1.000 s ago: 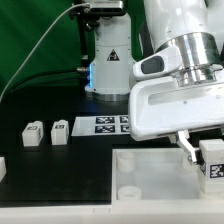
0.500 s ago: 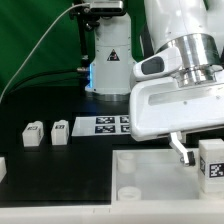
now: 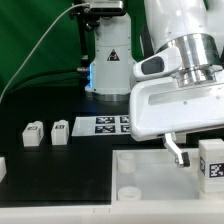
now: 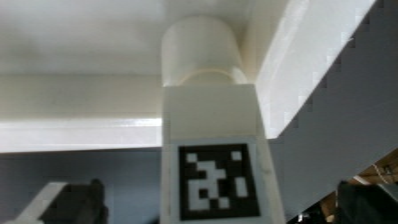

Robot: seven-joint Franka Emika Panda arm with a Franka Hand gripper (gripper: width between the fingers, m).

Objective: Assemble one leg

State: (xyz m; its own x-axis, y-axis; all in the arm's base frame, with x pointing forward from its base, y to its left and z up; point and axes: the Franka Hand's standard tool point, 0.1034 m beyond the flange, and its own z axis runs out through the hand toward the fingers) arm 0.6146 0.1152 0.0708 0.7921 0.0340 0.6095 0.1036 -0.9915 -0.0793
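One leg [image 3: 212,162], a white peg with a black-and-white marker, stands upright at the right corner of the large white panel [image 3: 150,172]. In the wrist view the leg [image 4: 217,120] has its rounded end set in the panel's corner socket [image 4: 208,48]. My gripper [image 3: 205,155] straddles this leg with its jaws spread. The one visible finger [image 3: 176,148] stands clear of the leg on the exterior view's left. In the wrist view both dark fingers [image 4: 63,200] sit apart from the leg's sides. Two more legs [image 3: 33,133] [image 3: 61,131] lie on the black table at the exterior view's left.
The marker board [image 3: 108,124] lies behind the panel, partly hidden by my hand. A white device with a warning triangle [image 3: 108,58] stands at the back. The panel has an open round socket [image 3: 129,191] at its near left corner.
The visible finger has moved to the exterior view's left, away from the leg, so the jaws have opened. The leg stays in the corner socket.
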